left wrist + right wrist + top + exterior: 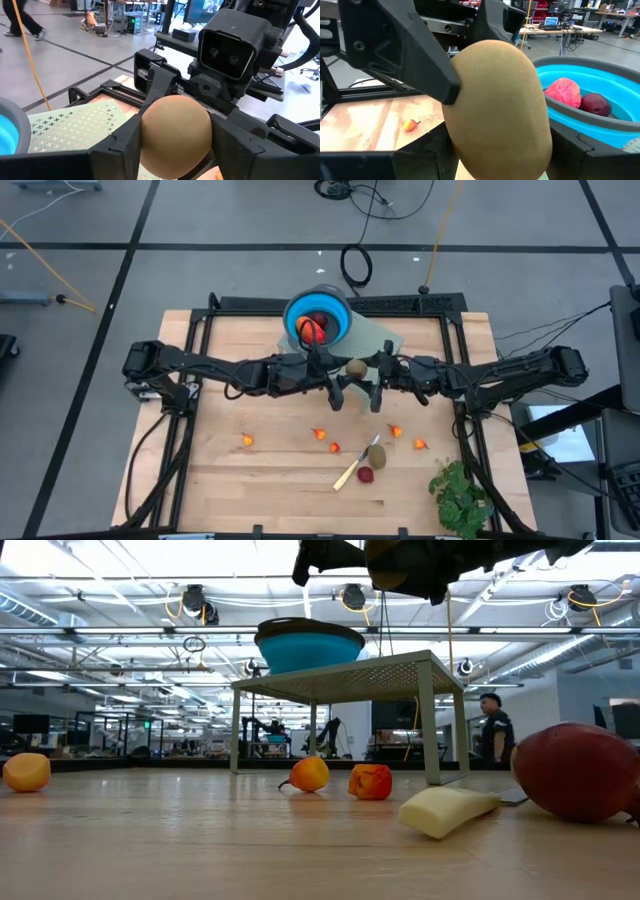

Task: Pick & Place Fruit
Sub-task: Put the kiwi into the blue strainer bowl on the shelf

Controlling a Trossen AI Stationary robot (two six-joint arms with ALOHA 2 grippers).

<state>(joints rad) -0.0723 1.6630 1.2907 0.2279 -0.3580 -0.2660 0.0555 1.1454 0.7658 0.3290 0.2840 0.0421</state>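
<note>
- One brownish-green oval (pixel 356 367) is held in the air between the two arms, above mid-table and just in front of the blue bowl (pixel 292 310).
- The right gripper (pixel 368 370) is pinched on it. The left gripper (pixel 345 372) has its fingers (pixel 125 145) laid against both sides of the same piece (how firmly cannot be judged).
- Risk: if the right gripper is released before the left grip is secure, the rounded piece could be squeezed out and dropped onto the board.
- Risk: with both grippers clamped, any uneven arm motion could twist or bruise the fruit.
- Risk: the fingers are interleaved closely, so a sideways withdrawal could cause a knock between them.
- The bowl sits on a raised perforated stand (pixel 400 672), and its rim must be cleared. A red-orange piece (pixel 562 91) and a dark red ball (pixel 594 104) already lie inside.
- Open board is available toward the front, where the knife (pixel 355 465) lies against a second oval (pixel 377 456) and tiny orange pieces (pixel 247 440) are scattered well apart.
</note>
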